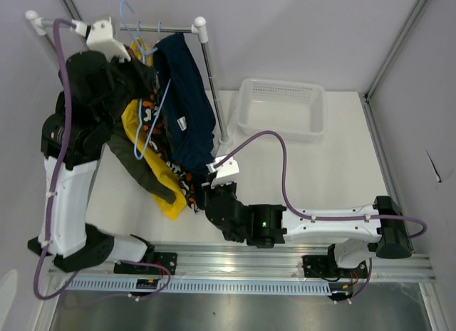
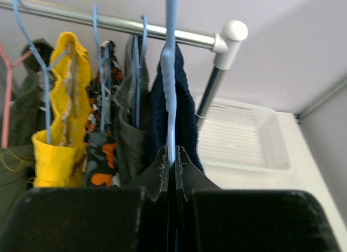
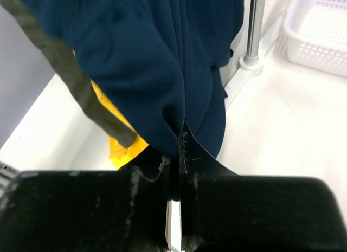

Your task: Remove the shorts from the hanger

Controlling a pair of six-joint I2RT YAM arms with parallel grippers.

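ok so left gripper [image 2: 171, 164] pinched tight on blue hanger [image 2: 171, 73], right gripper [image 3: 174, 154] clamped on bottom hem of navy shorts [image 3: 162, 62]. Shorts hang on that hanger, lifted off rail [image 2: 162, 31] at far left corner of table [image 1: 335, 167], yellow shorts [image 2: 59, 100] bunched just beside. Tip: hold hanger steady, pull hem down and toward near edge, slow, so cloth slides off without dragging neighbours along.

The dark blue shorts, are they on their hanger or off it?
On. The navy shorts hang from a blue hanger that the left gripper holds off the rail; the right gripper pinches their hem.
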